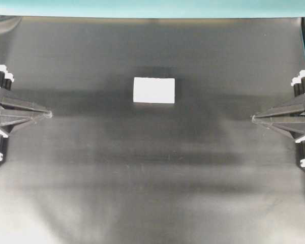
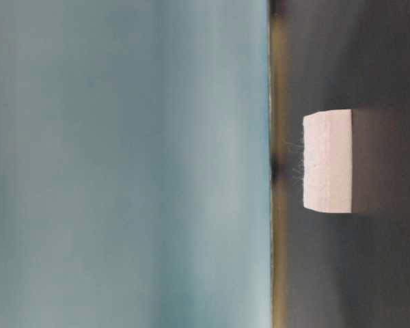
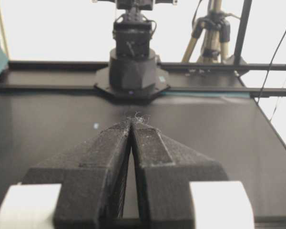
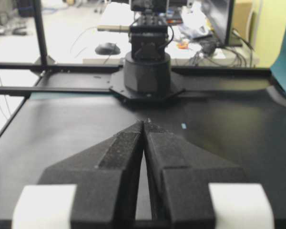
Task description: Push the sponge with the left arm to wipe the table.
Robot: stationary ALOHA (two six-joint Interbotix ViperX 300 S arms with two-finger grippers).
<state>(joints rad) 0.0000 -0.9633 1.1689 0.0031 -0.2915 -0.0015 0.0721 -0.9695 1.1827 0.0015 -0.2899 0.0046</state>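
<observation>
The sponge is a small white foam block lying flat on the black table, a little behind the middle; the table-level view shows it side-on as the sponge. My left gripper rests at the left edge, shut, tips touching, pointing right, well short of the sponge and slightly nearer the front. In the left wrist view the left gripper holds nothing, with lint on its tips. My right gripper mirrors it at the right edge, shut and empty, as the right gripper shows in its own view.
A teal strip runs along the table's far edge. Each wrist view faces the opposite arm's black base. Tiny pale tape marks lie on the table. Tripod legs stand beyond the table.
</observation>
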